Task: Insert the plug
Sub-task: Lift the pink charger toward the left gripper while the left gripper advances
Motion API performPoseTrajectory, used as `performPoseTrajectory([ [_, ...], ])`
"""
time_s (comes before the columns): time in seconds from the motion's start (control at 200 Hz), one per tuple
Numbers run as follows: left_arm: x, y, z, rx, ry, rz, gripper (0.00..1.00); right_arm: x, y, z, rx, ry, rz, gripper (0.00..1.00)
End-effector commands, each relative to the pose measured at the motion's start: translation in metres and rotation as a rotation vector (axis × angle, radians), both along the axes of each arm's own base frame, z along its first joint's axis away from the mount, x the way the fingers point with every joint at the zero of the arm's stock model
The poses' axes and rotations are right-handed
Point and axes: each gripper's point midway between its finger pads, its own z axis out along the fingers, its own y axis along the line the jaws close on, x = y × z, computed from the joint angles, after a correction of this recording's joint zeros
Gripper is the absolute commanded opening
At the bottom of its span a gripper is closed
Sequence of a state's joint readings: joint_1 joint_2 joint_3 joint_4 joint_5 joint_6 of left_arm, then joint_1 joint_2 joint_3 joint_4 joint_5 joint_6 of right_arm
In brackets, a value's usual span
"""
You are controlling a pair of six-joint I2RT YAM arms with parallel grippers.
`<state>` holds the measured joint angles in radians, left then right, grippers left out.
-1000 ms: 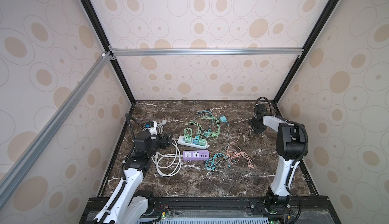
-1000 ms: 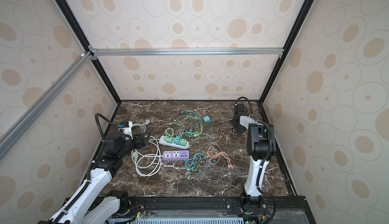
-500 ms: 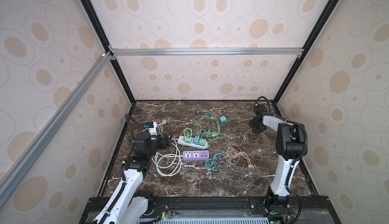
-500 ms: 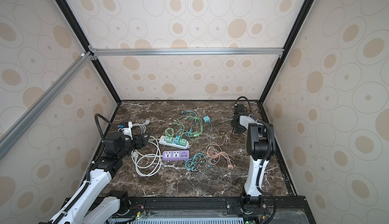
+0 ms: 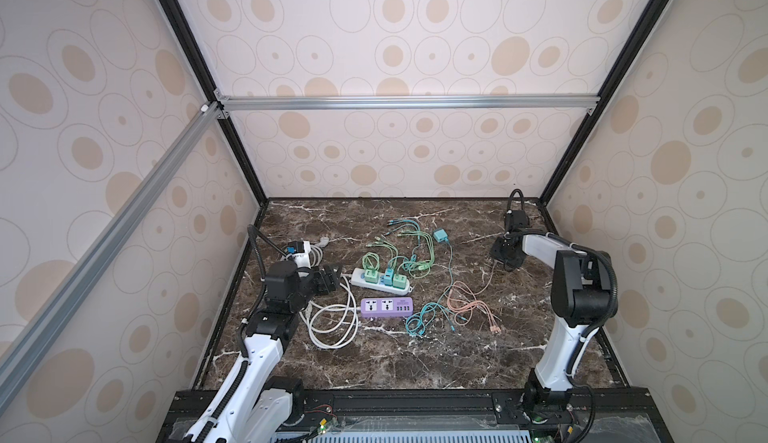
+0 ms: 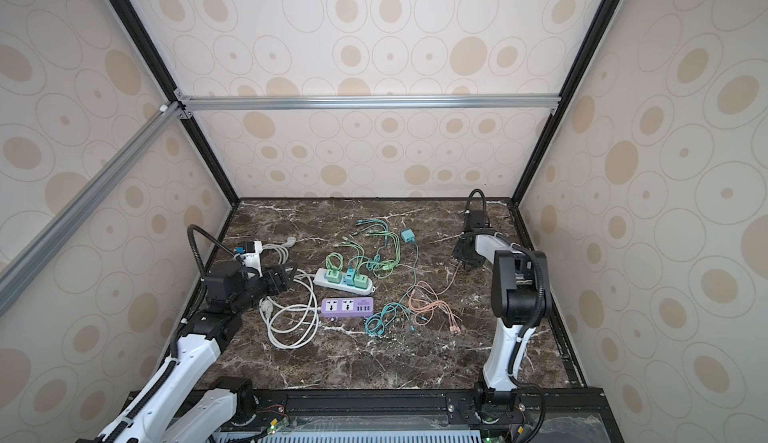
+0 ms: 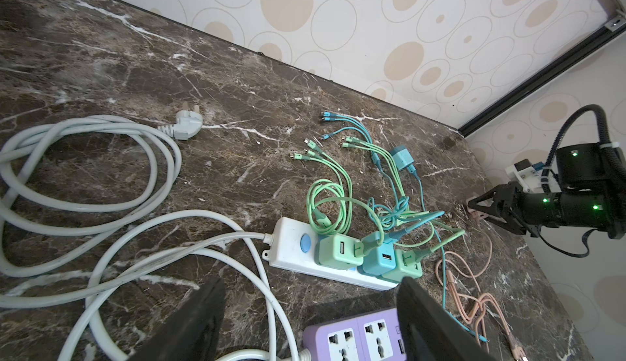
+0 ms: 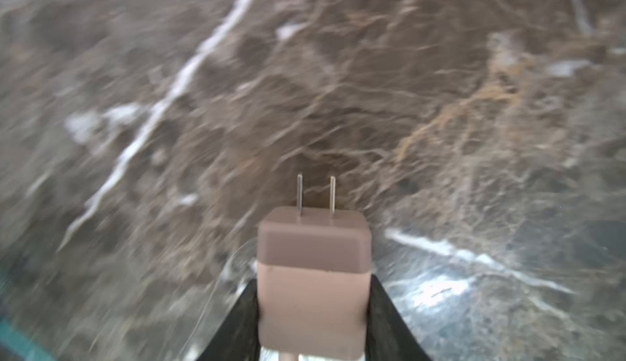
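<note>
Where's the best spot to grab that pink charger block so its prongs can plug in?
Pink charger block: flat side faces, rear half, from the end opposite the prongs, which stay clear; the right end effector grips it so.

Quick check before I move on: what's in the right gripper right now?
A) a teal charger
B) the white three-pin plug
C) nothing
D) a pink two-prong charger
D: in the right wrist view the pink charger sits clamped between the fingers of the right gripper, its two metal prongs pointing out over the marble tabletop.
</note>
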<state>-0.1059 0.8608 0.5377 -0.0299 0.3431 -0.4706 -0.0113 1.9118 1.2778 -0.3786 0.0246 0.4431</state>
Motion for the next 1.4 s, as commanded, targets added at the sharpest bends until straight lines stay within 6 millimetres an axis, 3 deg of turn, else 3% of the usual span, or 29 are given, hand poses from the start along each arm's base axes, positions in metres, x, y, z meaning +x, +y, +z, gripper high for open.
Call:
performPoseTrajectory([
  [0.0, 0.002, -0.008, 0.013, -0.036, -0.037, -0.05, 0.8, 0.012, 0.046, 0.048, 0.069, -0.194, 0.334, 0.29],
  [0.245, -0.001, -0.03, 0.034, -0.108, -0.08, -0.174, 0.81, -0.012, 0.123, 0.103, -0.03, -0.325, 0.78, 0.28],
  [0.445, -0.005, -0.051, 0.046, -0.2, -0.089, -0.297, 0.82, -0.038, 0.175, 0.146, -0.072, -0.471, 1.001, 0.27],
  [0.515, -0.007, -0.06, 0.052, -0.254, -0.094, -0.349, 0.83, -0.048, 0.184, 0.159, -0.092, -0.52, 1.065, 0.27],
  [0.545, -0.008, -0.064, 0.054, -0.279, -0.097, -0.37, 0.83, -0.057, 0.198, 0.164, -0.1, -0.544, 1.116, 0.27],
  [0.78, -0.013, -0.077, 0.078, -0.373, -0.164, -0.454, 0.83, -0.087, 0.227, 0.192, -0.23, -0.654, 1.282, 0.26],
  [1.125, -0.025, -0.103, 0.084, -0.384, -0.133, -0.593, 0.83, -0.12, 0.273, 0.231, -0.376, -0.819, 1.437, 0.25],
  [1.395, -0.048, -0.146, 0.083, -0.345, -0.115, -0.757, 0.83, -0.134, 0.297, 0.23, -0.487, -0.821, 1.543, 0.25],
])
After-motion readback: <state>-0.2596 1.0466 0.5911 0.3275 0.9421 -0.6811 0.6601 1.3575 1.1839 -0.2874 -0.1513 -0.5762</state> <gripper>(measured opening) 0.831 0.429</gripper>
